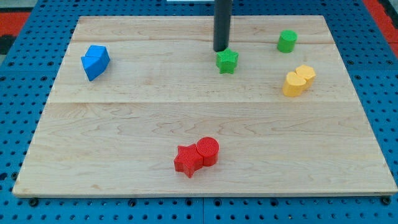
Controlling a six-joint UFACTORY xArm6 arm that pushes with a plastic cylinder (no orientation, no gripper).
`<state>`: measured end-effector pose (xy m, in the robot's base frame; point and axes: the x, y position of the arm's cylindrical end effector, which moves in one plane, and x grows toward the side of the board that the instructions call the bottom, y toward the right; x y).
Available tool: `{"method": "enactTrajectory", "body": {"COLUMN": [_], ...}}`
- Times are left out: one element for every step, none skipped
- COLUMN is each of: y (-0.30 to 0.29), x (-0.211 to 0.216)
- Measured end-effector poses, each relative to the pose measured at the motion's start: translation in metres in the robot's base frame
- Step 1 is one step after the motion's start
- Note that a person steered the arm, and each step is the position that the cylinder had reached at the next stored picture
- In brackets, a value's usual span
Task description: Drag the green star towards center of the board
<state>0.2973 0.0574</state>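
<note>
My tip [221, 50] touches the top edge of the small green star-shaped block [227, 61], which lies near the wooden board's [124, 124] top, without clear long axis; it has no fingers

We saw the green star [227, 61], a small chunky star-shaped block, lying flat on the wooden board [186, 124]. It sat in the board's upper half, slightly toward the view's right of the middle.

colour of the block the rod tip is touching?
Green: my tip sits at the green star, on its top side in the camera view.
</note>
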Motion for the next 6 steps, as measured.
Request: {"method": "enactTrajectory", "body": {"y": [0.034, 0.021, -0.008, -0.007, -0.021, -0.071], "x": [0.005, 0.046, 0.081, 0.058, 0.033, 0.04]}}
